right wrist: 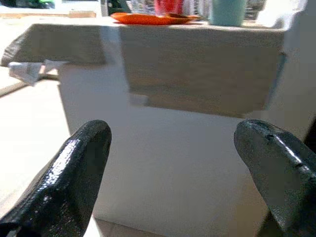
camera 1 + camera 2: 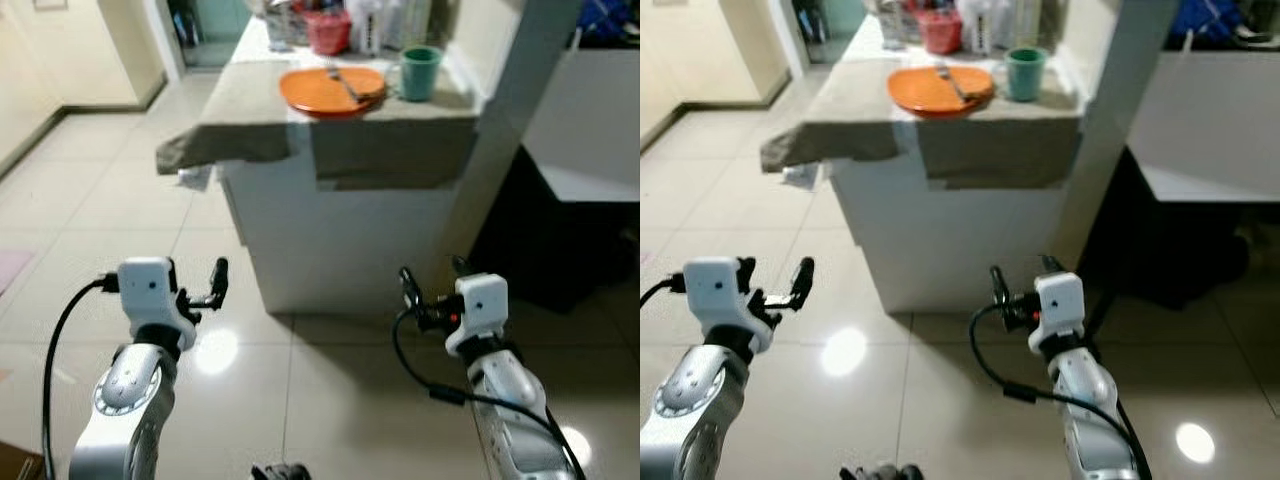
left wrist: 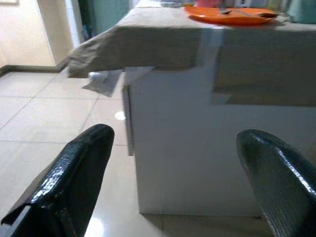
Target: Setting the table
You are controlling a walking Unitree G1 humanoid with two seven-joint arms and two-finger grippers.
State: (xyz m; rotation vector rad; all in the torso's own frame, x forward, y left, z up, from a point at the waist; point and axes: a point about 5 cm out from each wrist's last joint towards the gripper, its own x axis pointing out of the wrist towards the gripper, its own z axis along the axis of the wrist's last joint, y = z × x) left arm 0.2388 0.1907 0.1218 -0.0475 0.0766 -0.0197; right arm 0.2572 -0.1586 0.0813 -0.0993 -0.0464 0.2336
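An orange plate [image 2: 332, 90] with a fork [image 2: 345, 82] lying across it sits on a white table [image 2: 340, 240] draped in a grey-beige cloth [image 2: 390, 145]. A green cup [image 2: 420, 72] stands just right of the plate. Both grippers hover at about tabletop height, short of the table's front. My left gripper [image 2: 197, 284] is open and empty, pointing at the table's left corner. My right gripper [image 2: 432, 280] is open and empty too, facing the table's white front [image 1: 173, 163]. The plate [image 3: 232, 15] and the cup [image 1: 227, 11] sit about level with both sets of fingers.
A red container [image 2: 327, 30] and several bottles crowd the far end of the tabletop. A white pillar [image 2: 505, 130] stands right of the table, with a white desk [image 2: 585, 180] and dark space beneath it beyond. Crumpled paper [image 2: 195, 178] hangs under the cloth's left corner. Tiled floor [image 2: 90, 200] stretches left.
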